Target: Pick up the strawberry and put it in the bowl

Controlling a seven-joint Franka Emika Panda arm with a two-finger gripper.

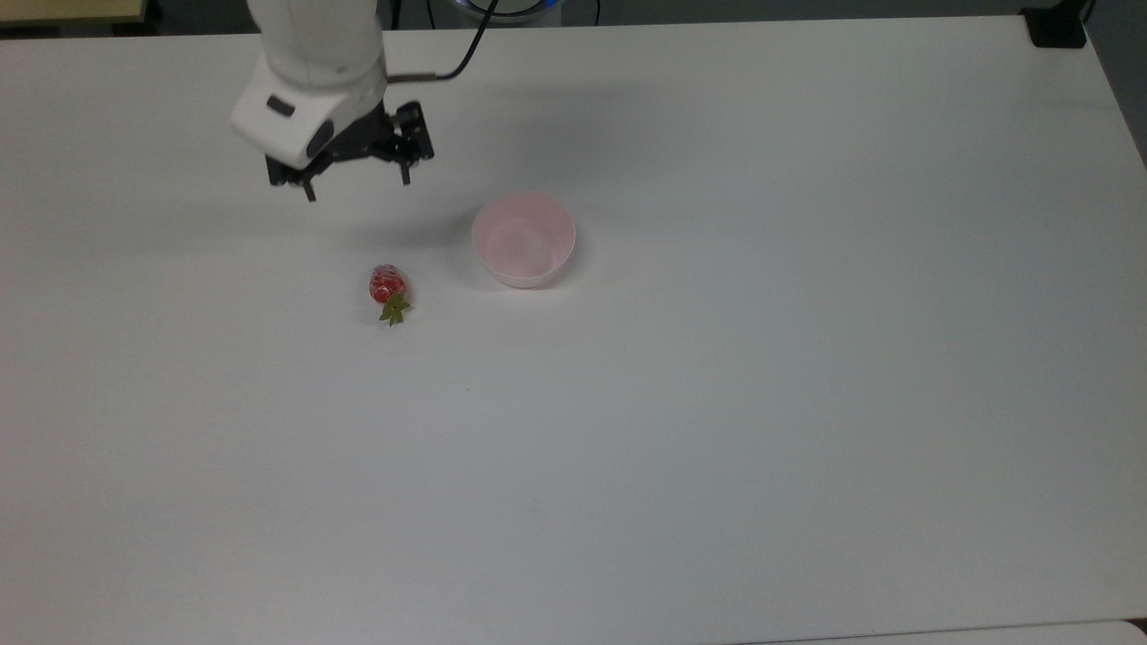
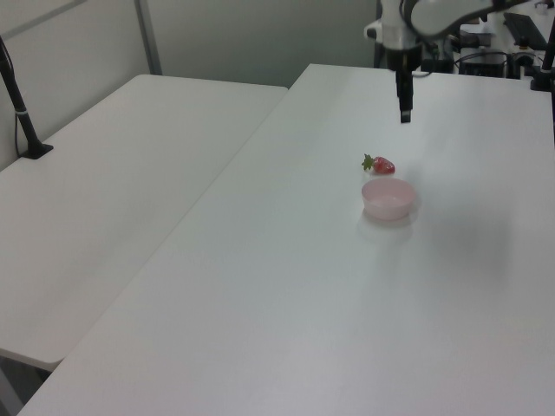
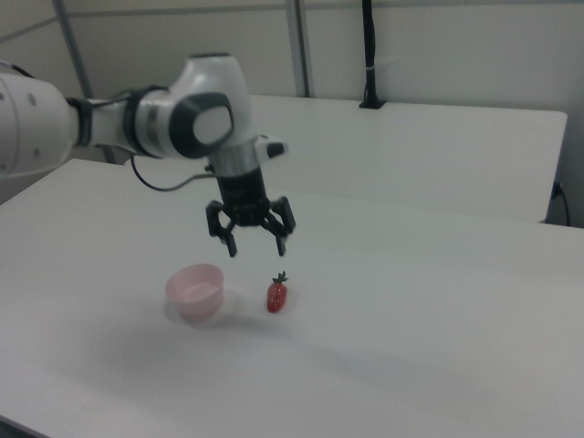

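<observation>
The red strawberry (image 1: pixel 387 285) lies on its side on the white table, green cap toward the top view's bottom edge; it also appears as the strawberry (image 2: pixel 381 165) and the strawberry (image 3: pixel 276 294). The pale pink bowl (image 1: pixel 524 238) stands upright a short way to the top view's right of it, empty, seen too as the bowl (image 2: pixel 388 198) and the bowl (image 3: pixel 194 290). My gripper (image 1: pixel 357 186) hangs open in the air above the table, beyond the strawberry, nothing between its fingers. In the right view the gripper (image 3: pixel 255 247) is above and slightly left of the fruit.
The white table (image 1: pixel 717 403) stretches wide on all sides. A second white table (image 2: pixel 113 225) adjoins it at the left view's left, with a black pole (image 2: pixel 22 117) clamped on. A black clamp (image 1: pixel 1056 27) sits at the top view's far right corner.
</observation>
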